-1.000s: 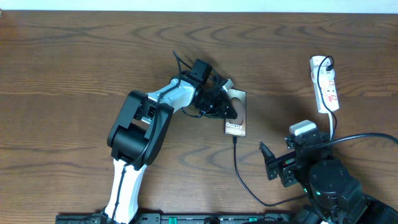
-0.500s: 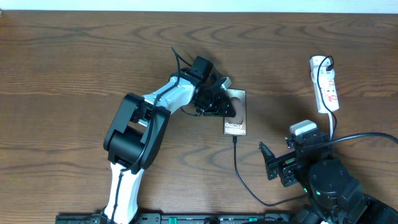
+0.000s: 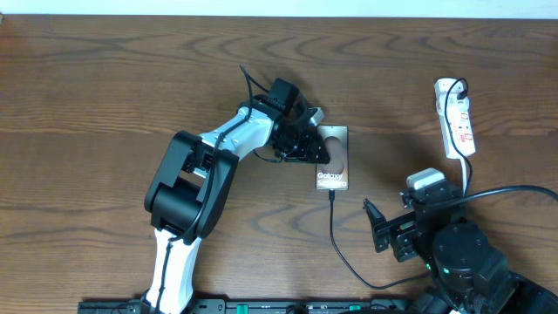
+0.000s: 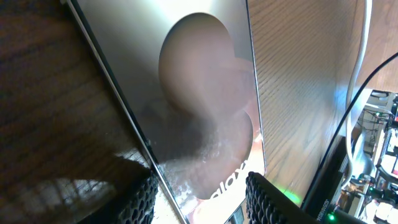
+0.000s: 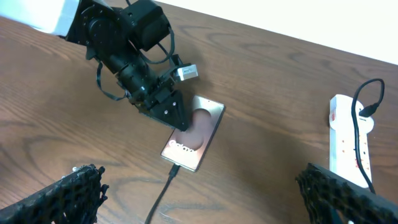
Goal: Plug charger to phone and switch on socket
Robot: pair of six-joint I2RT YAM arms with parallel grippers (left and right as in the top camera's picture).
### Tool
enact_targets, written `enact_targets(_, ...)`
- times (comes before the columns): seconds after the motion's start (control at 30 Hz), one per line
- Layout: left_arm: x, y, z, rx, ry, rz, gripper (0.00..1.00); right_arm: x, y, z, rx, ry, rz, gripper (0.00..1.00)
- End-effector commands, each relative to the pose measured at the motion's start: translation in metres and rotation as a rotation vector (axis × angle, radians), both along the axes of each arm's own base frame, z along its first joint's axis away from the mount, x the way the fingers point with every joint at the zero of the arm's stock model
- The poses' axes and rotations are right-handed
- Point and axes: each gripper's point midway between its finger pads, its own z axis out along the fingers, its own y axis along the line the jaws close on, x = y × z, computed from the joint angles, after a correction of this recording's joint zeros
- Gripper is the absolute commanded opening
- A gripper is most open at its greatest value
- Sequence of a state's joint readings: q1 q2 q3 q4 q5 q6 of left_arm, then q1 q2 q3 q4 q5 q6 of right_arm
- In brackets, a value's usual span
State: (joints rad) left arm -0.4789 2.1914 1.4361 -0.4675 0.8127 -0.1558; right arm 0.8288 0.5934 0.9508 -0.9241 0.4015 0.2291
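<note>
Overhead, the phone (image 3: 332,161) lies flat near the middle of the brown tabletop (image 3: 105,78), its "Galaxy" end toward the robot. The left arm (image 3: 218,157) reaches over it, so the black wrist covers the middle of the handset's left edge and hides the left jaws from this side. The left wrist view helps more: two ribbed black pads (image 4: 142,202) stand at the bottom edge, one near each long side of the phone, with a clear gap between them, so the left jaws are parted. Whether the pads touch the glass or only hang above it, I cannot tell, because the picture cuts them off and the glossy face gives blurred reflections. The charger (image 3: 336,231) is a thin black line that meets the near short end of the phone and runs toward the robot, then disappears under the right arm (image 3: 458,257). Whether its tip sits fully in the port is too small to judge. The socket (image 3: 455,118) lies well apart at the right, with a black plug (image 3: 459,87) at its far end and a thin cable along it; its red marks are too small to read. In the right wrist view the right jaws are spread wide and hold nothing; both mesh fingers are cut by the lower corners, and one hides the near end of the socket.
</note>
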Motion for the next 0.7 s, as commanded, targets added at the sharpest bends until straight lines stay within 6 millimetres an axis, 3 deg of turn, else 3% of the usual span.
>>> enact_targets(0.0,-0.005,0.042,-0.066,0.257,0.012,0.037,0.49,0.002,-0.004,0.006,0.024,-0.005,-0.034,0.99)
enact_targets(0.07,-0.006,0.043,-0.066,0.259,0.016,0.036,0.49,0.002,-0.004,0.006,0.024,-0.005,-0.034,0.99)
enact_targets(0.1,-0.007,0.045,-0.065,0.264,0.026,0.039,0.74,0.001,-0.004,0.006,0.023,-0.004,-0.034,0.99)
enact_targets(0.23,0.002,0.059,-0.048,0.261,0.027,0.079,0.92,-0.001,-0.007,0.000,0.001,0.015,-0.034,0.99)
enact_targets(0.37,0.027,0.094,0.002,0.334,-0.092,0.170,0.94,-0.003,-0.009,-0.008,-0.009,0.042,-0.044,0.99)
enact_targets(0.43,0.035,0.114,0.038,0.401,-0.192,0.217,0.94,-0.003,-0.009,-0.010,0.005,0.053,-0.058,0.99)
enact_targets(0.53,0.034,0.132,0.114,0.434,-0.368,0.281,0.94,0.003,-0.015,-0.013,0.034,0.069,-0.138,0.99)
enact_targets(0.57,0.028,0.135,0.151,0.420,-0.457,0.304,0.94,0.008,-0.022,-0.014,0.048,0.071,-0.209,0.99)
enact_targets(0.63,0.015,0.141,0.196,0.420,-0.580,0.337,0.94,0.014,-0.032,-0.016,0.062,0.080,-0.298,0.99)
enact_targets(0.67,-0.002,0.151,0.233,0.434,-0.698,0.376,0.94,0.020,-0.040,-0.022,0.059,0.102,-0.365,0.99)
